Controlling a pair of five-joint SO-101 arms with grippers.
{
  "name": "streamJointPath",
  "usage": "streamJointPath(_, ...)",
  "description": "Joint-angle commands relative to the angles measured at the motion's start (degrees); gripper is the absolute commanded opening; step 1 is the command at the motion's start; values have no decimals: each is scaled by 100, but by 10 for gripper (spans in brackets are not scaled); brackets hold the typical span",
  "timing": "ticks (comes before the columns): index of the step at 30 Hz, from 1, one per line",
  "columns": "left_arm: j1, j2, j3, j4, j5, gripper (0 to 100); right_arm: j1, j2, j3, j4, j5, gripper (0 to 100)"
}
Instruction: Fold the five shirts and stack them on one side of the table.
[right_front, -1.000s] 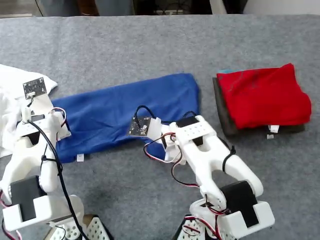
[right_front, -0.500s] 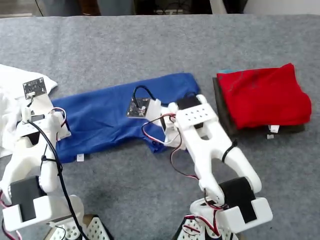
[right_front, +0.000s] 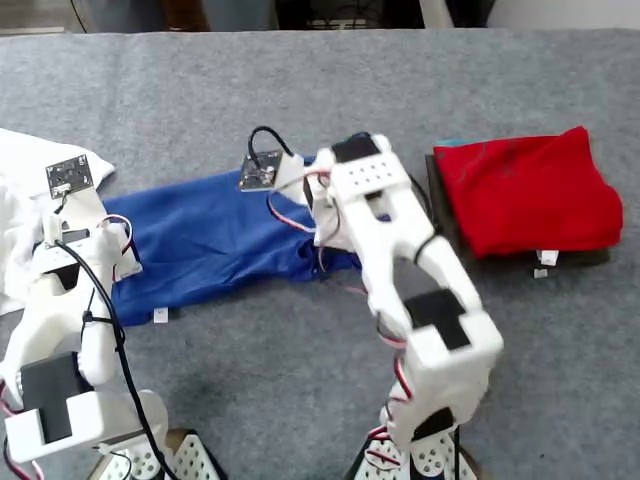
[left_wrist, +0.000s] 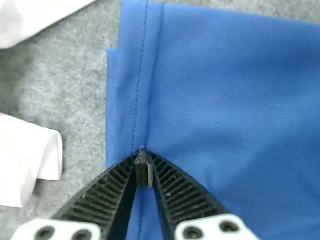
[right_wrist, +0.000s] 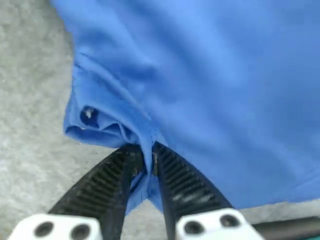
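Grey table (right_front: 300, 90) is carrying a stack at one side: red shirt (right_front: 525, 195) folded on a dark shirt (right_front: 447, 248). I am holding the blue shirt (right_front: 210, 230) mid-table, left end effector (left_wrist: 143, 161) clenched on its hem, right end effector (right_wrist: 145, 151) clenched on a bunched fold. White shirt (right_front: 20, 190) is lying unfolded; roughly halfway, I judge.

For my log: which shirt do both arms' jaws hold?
The blue shirt, spread mid-table; the red shirt lies folded and the white shirt loose, both ungripped.

Grey felt-like counter (right_front: 250, 90), fuzzy nap plain in the left wrist view, dark indistinct objects (right_front: 330, 12) along its far edge, pale surface (right_front: 560, 12) at far corner
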Motion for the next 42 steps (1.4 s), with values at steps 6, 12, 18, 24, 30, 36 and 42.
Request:
streamJointPath(6, -48, -26, -110, -35, 44, 29, 193, 1895, -3292, 923, 686, 13)
streamJointPath(12, -48, -26, -110, -44, 44, 29, 158, 3248, -5182, 1204, 1002, 14)
streamJointPath(18, -48, -26, -110, -53, 44, 29, 114, 4409, -7046, 1240, 1002, 14)
streamJointPath(24, -48, -26, -119, -53, 44, 29, -18, 4919, -8400, 2251, 800, 67)
streamJointPath(30, -48, -26, -119, -53, 44, 29, 44, 4558, -9130, 2233, -545, 188)
streamJointPath(36, -48, -26, -119, -53, 44, 29, 167, 3327, -8585, 2251, -1398, 151)
streamJointPath(42, -48, -26, -119, -53, 44, 29, 211, 1138, -4980, 2224, -1538, 25)
